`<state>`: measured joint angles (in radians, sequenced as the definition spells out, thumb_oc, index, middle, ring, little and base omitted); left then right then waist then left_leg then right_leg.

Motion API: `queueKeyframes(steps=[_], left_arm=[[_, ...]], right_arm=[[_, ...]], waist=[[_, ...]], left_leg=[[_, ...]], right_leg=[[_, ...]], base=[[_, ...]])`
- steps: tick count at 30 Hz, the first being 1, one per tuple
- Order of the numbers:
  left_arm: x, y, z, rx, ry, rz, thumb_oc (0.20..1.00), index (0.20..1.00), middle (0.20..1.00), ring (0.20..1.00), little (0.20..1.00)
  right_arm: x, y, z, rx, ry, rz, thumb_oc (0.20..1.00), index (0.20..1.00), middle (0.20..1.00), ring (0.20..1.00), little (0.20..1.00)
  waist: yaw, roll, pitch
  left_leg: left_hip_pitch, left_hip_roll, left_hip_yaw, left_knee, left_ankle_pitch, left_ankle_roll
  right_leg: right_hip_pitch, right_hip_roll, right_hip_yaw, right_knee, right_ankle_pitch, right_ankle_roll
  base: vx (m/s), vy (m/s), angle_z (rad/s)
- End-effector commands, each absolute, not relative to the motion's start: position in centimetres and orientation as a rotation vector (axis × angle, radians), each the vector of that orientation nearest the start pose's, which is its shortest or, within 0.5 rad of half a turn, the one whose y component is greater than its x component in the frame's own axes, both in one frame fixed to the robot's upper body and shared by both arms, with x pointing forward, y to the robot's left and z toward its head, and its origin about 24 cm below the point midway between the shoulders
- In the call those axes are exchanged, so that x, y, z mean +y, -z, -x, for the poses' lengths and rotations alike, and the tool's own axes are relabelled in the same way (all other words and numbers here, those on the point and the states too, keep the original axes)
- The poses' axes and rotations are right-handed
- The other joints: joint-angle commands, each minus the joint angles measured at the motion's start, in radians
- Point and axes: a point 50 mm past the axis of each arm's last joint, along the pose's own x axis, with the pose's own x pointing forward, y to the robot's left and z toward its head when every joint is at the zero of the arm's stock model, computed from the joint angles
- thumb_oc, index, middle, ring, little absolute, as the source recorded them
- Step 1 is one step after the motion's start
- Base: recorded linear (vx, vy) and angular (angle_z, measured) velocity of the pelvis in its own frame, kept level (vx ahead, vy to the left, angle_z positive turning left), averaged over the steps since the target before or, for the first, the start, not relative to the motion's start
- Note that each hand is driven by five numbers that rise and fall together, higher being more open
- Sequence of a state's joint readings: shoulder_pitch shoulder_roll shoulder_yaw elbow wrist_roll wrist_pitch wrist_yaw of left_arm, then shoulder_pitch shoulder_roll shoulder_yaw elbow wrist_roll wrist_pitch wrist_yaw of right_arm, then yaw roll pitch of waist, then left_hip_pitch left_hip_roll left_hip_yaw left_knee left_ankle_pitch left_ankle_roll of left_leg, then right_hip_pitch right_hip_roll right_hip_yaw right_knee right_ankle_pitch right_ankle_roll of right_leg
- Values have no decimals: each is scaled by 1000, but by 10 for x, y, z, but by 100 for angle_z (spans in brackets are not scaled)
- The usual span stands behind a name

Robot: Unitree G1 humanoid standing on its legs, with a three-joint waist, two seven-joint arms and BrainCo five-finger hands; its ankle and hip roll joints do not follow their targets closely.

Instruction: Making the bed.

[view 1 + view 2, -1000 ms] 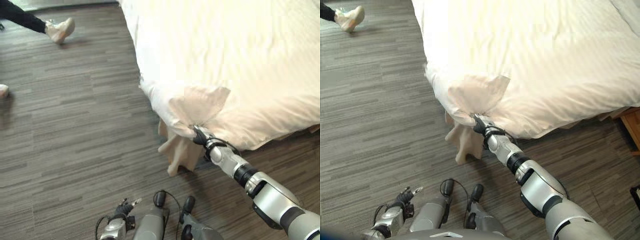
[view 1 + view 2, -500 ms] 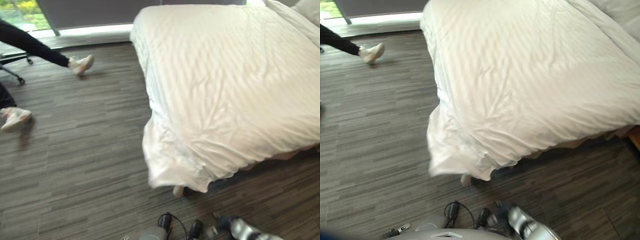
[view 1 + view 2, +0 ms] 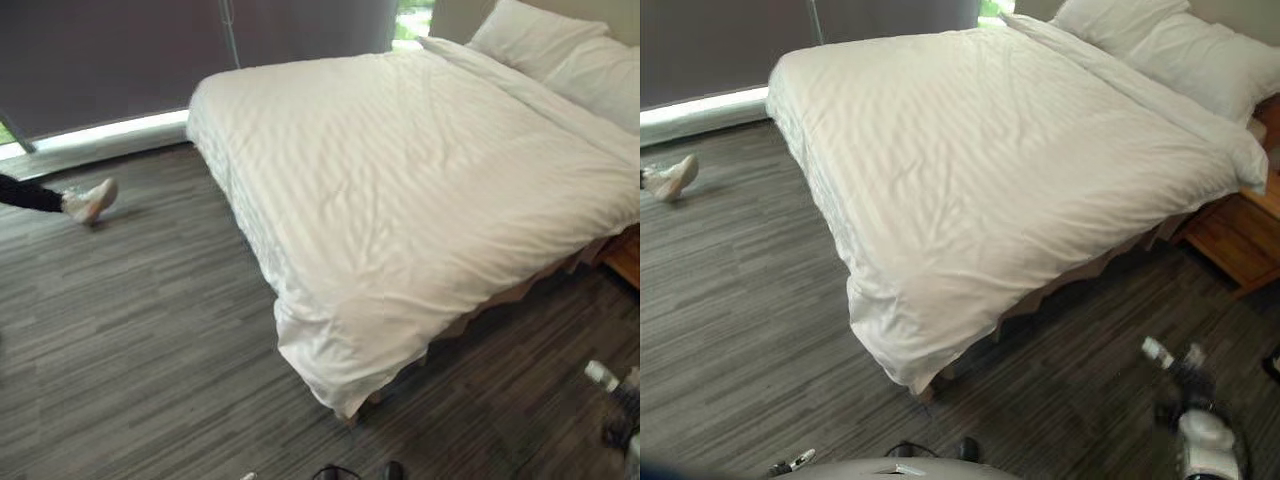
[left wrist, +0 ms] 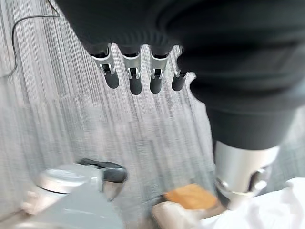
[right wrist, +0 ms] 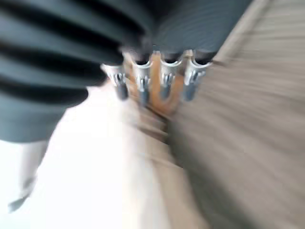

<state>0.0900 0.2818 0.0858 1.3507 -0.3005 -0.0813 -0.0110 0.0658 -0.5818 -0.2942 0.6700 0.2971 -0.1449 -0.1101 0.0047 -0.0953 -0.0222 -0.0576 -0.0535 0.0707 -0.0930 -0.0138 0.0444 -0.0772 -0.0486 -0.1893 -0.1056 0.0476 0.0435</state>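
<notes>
A white striped duvet lies spread over the bed, and its near corner hangs down toward the floor. Two white pillows rest at the head, at the far right. My right hand hovers low over the floor at the lower right, apart from the bed. Its fingers are straight and hold nothing. My left hand hangs over the floor near my body, its fingers straight and empty too.
A wooden nightstand stands by the right side of the bed. A person's leg with a white shoe reaches in at the far left. Grey plank floor stretches left of the bed and in front of it.
My right hand has let go of the duvet corner and drawn back to the lower right. The corner now hangs loose. The camera has tilted up onto the whole bed.
</notes>
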Motion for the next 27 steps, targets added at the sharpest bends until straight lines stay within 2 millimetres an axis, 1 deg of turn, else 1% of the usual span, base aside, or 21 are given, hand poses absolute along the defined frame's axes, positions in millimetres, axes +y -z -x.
queueKeyframes(steps=[1,2,3,4,6,7,8,9,10,12,14,15,16,17,18,19,20,22,24,25,27], left_arm=[[251,166,-45,1290,-419,64,1000,1000,1000,1000,1000],[249,167,-47,1288,-401,59,1000,1000,1000,1000,1000],[249,167,-47,1288,-401,59,1000,1000,1000,1000,1000],[249,167,-45,1288,-392,51,1000,1000,1000,1000,1000],[249,166,-45,1285,-379,39,1000,1000,1000,1000,1000],[249,166,-45,1283,-374,32,1000,1000,1000,1000,1000],[249,166,-45,1283,-374,32,1000,1000,1000,1000,1000],[249,166,-45,1281,-362,23,1000,1000,1000,1000,1000],[249,166,-45,1281,-363,23,1000,1000,1000,1000,1000],[249,166,-50,1269,-330,-4,1000,1000,1000,1000,1000],[248,165,-54,1256,-323,-9,1000,1000,1000,1000,1000],[248,165,-56,1250,-315,-11,1000,1000,1000,1000,1000],[248,165,-56,1250,-315,-11,1000,1000,1000,1000,1000],[245,165,-61,1238,-305,-11,1000,1000,1000,1000,1000],[245,165,-63,1231,-310,-13,1000,1000,1000,1000,1000],[245,165,-63,1230,-310,-13,1000,1000,1000,1000,1000],[246,164,-65,1226,-310,-24,1000,1000,1000,1000,1000],[246,164,-67,1219,-304,-42,1000,1000,1000,1000,1000],[246,164,-67,1219,-304,-42,1000,1000,1000,1000,1000],[242,165,-69,1225,-299,-39,1000,1000,1000,1000,1000],[240,165,-71,1219,-296,-42,1000,1000,1000,1000,1000]], right_arm=[[-343,-35,-217,16,521,47,200,200,200,200,200],[-311,-59,-232,-126,367,-9,200,200,200,200,200],[-311,-59,-232,-126,367,-9,200,200,200,200,200],[-278,-79,-241,-238,181,-74,200,200,200,200,200],[-247,-91,-249,-289,15,-138,200,200,200,200,200],[-228,-92,-252,-295,-80,-188,200,200,200,200,200],[-228,-92,-252,-296,-80,-188,200,200,200,200,200],[-208,-89,-256,-273,-182,-225,200,200,200,200,200],[-208,-89,-256,-273,-182,-225,200,200,200,200,200],[-147,-80,-270,-171,-466,-217,200,200,200,200,200],[-117,-77,-276,-133,-596,-195,200,200,200,200,200],[-101,-78,-280,-124,-669,-139,200,200,200,200,200],[-101,-78,-280,-125,-670,-139,200,200,200,200,200],[-79,-80,-286,-115,-747,-88,200,200,200,200,200],[-67,-86,-286,-133,-802,-51,200,200,200,200,200],[-66,-86,-287,-134,-803,-50,200,200,200,200,200],[-54,-89,-286,-141,-852,-33,200,200,200,200,200],[-35,-81,-288,-97,-899,-10,200,200,200,200,200],[-35,-81,-288,-97,-899,-10,200,200,200,200,200],[-14,-70,-285,-45,-956,40,200,200,200,200,200],[-10,-66,-286,-20,-948,33,200,200,200,200,200]], waist=[[23,41,50],[25,45,63],[25,45,63],[33,50,72],[43,55,79],[51,58,84],[50,58,82],[60,63,88],[59,62,86],[90,81,106],[107,92,128],[117,100,140],[116,100,137],[129,116,159],[134,122,169],[134,122,169],[139,127,177],[148,138,184],[148,138,185],[155,144,189],[158,147,193]], left_leg=[[0,1,22,6,-32,-3],[-8,3,33,6,-28,-5],[-8,3,33,6,-28,-5],[-15,3,37,6,-24,-6],[-24,2,36,6,-20,-7],[-25,1,34,6,-19,-7],[-28,1,34,6,-18,-7],[-29,0,31,6,-15,-8],[-31,0,31,6,-14,-8],[-45,-5,18,6,-4,-12],[-54,-7,12,6,2,-14],[-62,-8,9,6,6,-15],[-65,-8,8,6,7,-15],[-77,-11,6,6,15,-17],[-82,-10,6,6,18,-18],[-82,-10,6,6,19,-18],[-87,-9,6,6,21,-19],[-98,-9,5,6,26,-20],[-98,-9,5,6,26,-20],[-103,-10,5,6,28,-18],[-105,-11,3,6,29,-17]], right_leg=[[48,11,-26,18,-54,35],[37,11,-19,18,-51,35],[37,11,-19,18,-51,35],[29,10,-18,18,-49,35],[21,10,-18,18,-49,34],[23,8,-22,18,-49,33],[20,8,-23,18,-48,33],[21,7,-27,18,-48,32],[19,7,-28,18,-48,32],[13,2,-44,18,-47,29],[7,0,-50,18,-43,28],[1,-1,-51,18,-42,27],[-2,-1,-52,18,-41,27],[-14,-2,-56,18,-35,26],[-20,-2,-56,18,-31,25],[-20,-2,-56,18,-31,25],[-26,-3,-56,18,-29,24],[-34,-4,-57,18,-27,23],[-34,-4,-57,18,-27,23],[-39,-4,-55,18,-26,22],[-41,-5,-54,18,-26,21]], base=[[-74,-15,-13],[-60,-12,-16],[-64,-10,-27],[-43,-4,-17],[-48,-4,-3],[-26,-2,4],[0,0,0],[-15,3,10],[-34,8,16],[-61,15,15],[-80,10,9],[-60,6,15],[-78,19,18],[-67,21,20],[-67,21,18],[-33,8,10],[-18,11,11],[-10,13,8],[0,0,0],[0,0,0],[1,3,-3]])
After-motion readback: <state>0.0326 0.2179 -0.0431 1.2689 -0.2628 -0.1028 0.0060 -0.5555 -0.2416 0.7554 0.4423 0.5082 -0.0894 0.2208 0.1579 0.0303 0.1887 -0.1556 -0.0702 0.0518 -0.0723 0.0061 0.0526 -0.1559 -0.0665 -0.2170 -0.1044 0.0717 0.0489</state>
